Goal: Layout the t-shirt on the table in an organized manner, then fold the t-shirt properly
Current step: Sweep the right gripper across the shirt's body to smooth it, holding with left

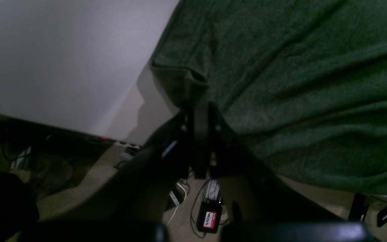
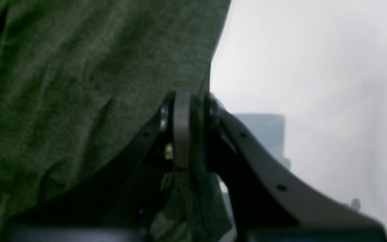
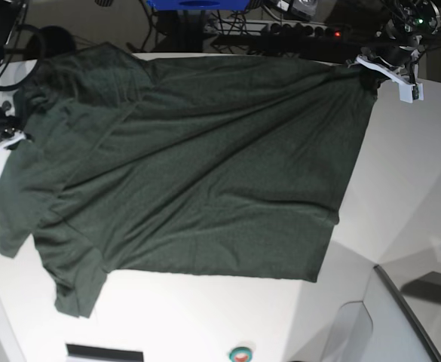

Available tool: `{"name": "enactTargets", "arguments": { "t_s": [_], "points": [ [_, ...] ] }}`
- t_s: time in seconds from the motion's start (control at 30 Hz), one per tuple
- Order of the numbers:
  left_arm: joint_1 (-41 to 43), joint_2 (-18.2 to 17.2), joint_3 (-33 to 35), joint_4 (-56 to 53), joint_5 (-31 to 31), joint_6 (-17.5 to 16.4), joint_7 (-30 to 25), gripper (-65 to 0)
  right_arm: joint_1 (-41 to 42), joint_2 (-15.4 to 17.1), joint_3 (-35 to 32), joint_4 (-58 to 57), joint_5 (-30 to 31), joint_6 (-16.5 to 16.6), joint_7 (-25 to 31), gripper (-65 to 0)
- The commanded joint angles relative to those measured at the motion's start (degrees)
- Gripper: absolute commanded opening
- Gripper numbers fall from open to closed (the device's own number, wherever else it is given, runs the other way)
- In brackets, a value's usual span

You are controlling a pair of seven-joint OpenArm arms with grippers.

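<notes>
The dark green t-shirt (image 3: 205,166) lies spread over the white table (image 3: 408,188), creased, with a sleeve hanging toward the near left. My left gripper (image 1: 198,107) is shut on a hemmed corner of the t-shirt (image 1: 297,84) at the table's far edge (image 1: 62,50); in the base view it is the left gripper (image 3: 372,68) at the far right. My right gripper (image 2: 195,104) has its fingers (image 2: 181,131) pinched on the t-shirt's edge (image 2: 79,101), with the table (image 2: 314,67) beside it. In the base view the right gripper (image 3: 9,137) is at the shirt's left side.
Behind the table sit a power strip (image 3: 318,32) with a red light and a blue object (image 3: 197,4). A round green and red button (image 3: 240,353) is at the near edge. A grey panel (image 3: 401,317) stands near right. A black box (image 1: 209,218) and cables lie on the floor.
</notes>
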Motion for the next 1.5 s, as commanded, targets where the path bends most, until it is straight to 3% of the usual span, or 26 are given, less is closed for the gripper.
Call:
{"name": "enactTargets", "arguments": {
  "t_s": [0.0,0.2,0.3,0.43,0.53,0.7,0.87,0.93,1.07,1.13,1.37,1.47],
  "points": [
    [0.23,-0.55,-0.27,0.7,-0.82,-0.39,-1.01,-65.0,0.89,1.02,0.27,0.63,0.54,0.1,1.05,-56.7],
    [0.32,-0.55,-0.27,0.7,-0.82,-0.39,-1.01,-65.0,2.21,1.19,0.71,0.9,0.54,0.1,1.31,-64.7],
    [0.32,-0.64,-0.27,0.7,-0.64,-0.39,-1.01,-65.0,4.93,2.42,0.89,-0.69,0.54,0.02,1.31,-59.9],
    [0.32,-0.64,-0.27,0.7,-0.73,-0.39,-1.01,-65.0,12.67,4.8,0.45,-10.97,0.54,0.02,1.49,-44.7],
    [0.32,-0.64,-0.36,0.7,-0.82,-0.39,-1.01,-65.0,18.29,6.2,0.36,-22.14,0.54,0.02,5.53,-36.9],
    [0.32,-0.64,-0.8,0.7,-0.82,-0.39,-1.01,-65.0,19.7,7.08,0.27,-29.08,0.54,0.02,14.33,-35.9],
    [0.32,-0.64,-0.8,0.7,-0.82,-0.39,-1.01,-65.0,19.61,7.08,0.27,-29.26,0.54,0.02,14.68,-36.0],
    [0.23,-0.64,-0.71,0.7,-0.82,-0.39,-1.01,-65.0,19.61,6.99,0.27,-29.26,0.54,0.02,14.68,-39.9],
    [0.14,-0.64,-0.71,0.7,-0.64,-0.39,-1.01,-65.0,19.61,6.73,0.27,-29.26,0.54,0.1,14.59,-59.1],
    [0.05,-0.64,-0.71,0.7,-0.46,-0.39,-1.01,-65.0,19.61,6.73,0.18,-29.26,0.54,0.1,13.62,-62.6],
    [0.05,-0.64,-0.71,0.7,-0.46,-0.3,-1.01,-65.0,19.17,7.08,0.18,-24.95,0.54,0.1,12.13,-64.5],
    [0.05,-0.64,-0.71,0.7,-0.46,-0.21,-1.01,-65.0,16.71,6.64,0.54,-16.69,0.62,0.1,6.77,-64.5]
  ]
}}
